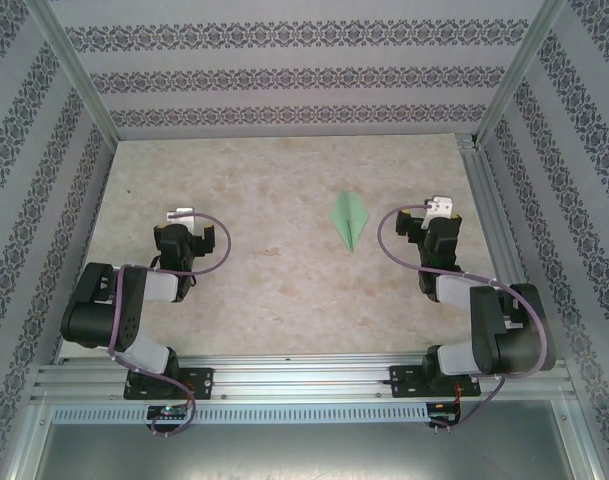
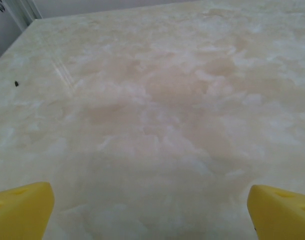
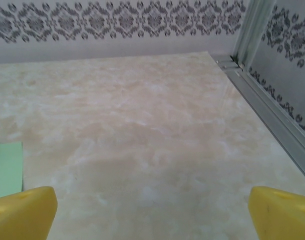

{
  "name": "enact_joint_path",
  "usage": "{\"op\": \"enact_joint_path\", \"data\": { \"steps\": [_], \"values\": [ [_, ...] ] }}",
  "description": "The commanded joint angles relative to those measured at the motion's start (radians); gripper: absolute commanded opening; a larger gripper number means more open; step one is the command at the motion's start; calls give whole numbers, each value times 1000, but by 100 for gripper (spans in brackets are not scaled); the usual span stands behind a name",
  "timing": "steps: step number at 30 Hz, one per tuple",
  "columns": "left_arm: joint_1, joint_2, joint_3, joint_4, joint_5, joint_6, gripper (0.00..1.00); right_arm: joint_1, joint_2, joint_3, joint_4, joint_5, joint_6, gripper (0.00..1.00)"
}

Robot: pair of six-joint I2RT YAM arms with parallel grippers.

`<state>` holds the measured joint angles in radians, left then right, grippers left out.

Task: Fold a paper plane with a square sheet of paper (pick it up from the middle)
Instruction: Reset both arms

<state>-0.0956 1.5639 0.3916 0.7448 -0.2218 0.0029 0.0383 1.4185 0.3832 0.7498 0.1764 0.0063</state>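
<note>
Paper plane (image 1: 350,220): light-green, folded, lying flat on the table (image 1: 284,300), right of centre and about mid-depth. Kite-like outline with a centre crease running far to near; the sharper point aims toward the near edge. Nothing touches it.

Right gripper (image 1: 441,207): just right of the plane, apart from it, raised over the tabletop. In its wrist view the gripper (image 3: 152,212) has its yellow fingertips (image 3: 22,212) at the two bottom corners, jaws spread wide, bare marble-patterned surface between them. A strip of the green paper (image 3: 6,167) shows at the left margin, just beyond the left fingertip.

Left gripper (image 1: 181,216): well left of the plane, over the left half of the table. In its wrist view the gripper (image 2: 152,212) also has its yellow fingertips (image 2: 19,210) far apart, jaws released, grasping nothing.

Surround: patterned walls (image 1: 284,80) on the left, far and right sides; metal rail (image 1: 304,375) along the near edge, carrying both arm bases.
</note>
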Motion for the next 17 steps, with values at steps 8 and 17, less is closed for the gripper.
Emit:
{"op": "enact_joint_path", "data": {
  "steps": [8,17],
  "values": [
    [5,-8,14,99,76,17,100,-29,94,-25,192,42,17,98],
    [16,-4,20,91,107,16,100,-25,121,-35,274,55,14,98]
  ]
}}
